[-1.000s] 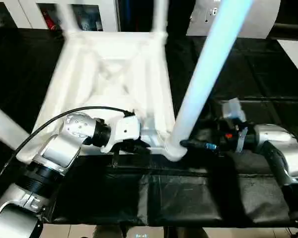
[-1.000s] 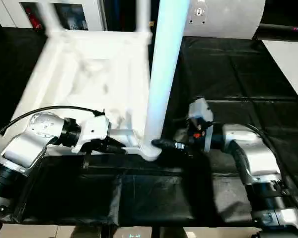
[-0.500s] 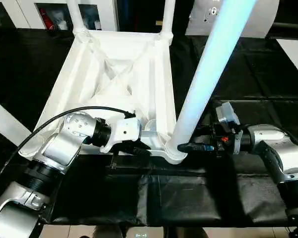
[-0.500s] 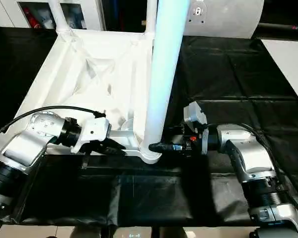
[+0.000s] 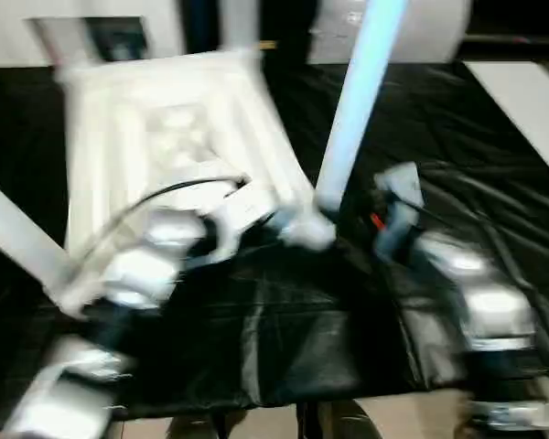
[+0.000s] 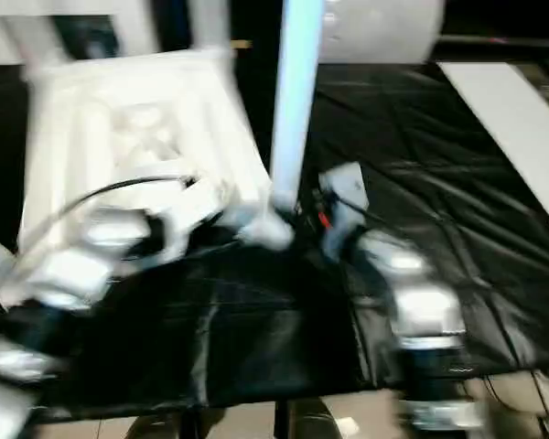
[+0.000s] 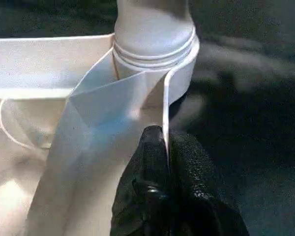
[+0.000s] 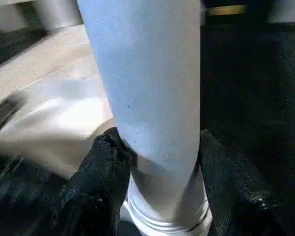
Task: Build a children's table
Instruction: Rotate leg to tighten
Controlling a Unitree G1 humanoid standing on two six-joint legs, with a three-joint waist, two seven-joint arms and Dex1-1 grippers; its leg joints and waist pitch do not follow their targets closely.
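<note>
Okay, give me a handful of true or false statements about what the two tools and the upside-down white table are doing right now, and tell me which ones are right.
1. The left tool is pinched on a thin rib of the tabletop beside a corner socket. True.
2. The right tool has its fingers on either side of the leg near its base. True.
3. The tabletop lies with its ribbed underside down. False: the underside faces up.
4. The leg by the right tool lies flat on the black cover. False: it stands upright in the socket.
5. The left tool is wide open. False: it is shut on the rib.
</note>
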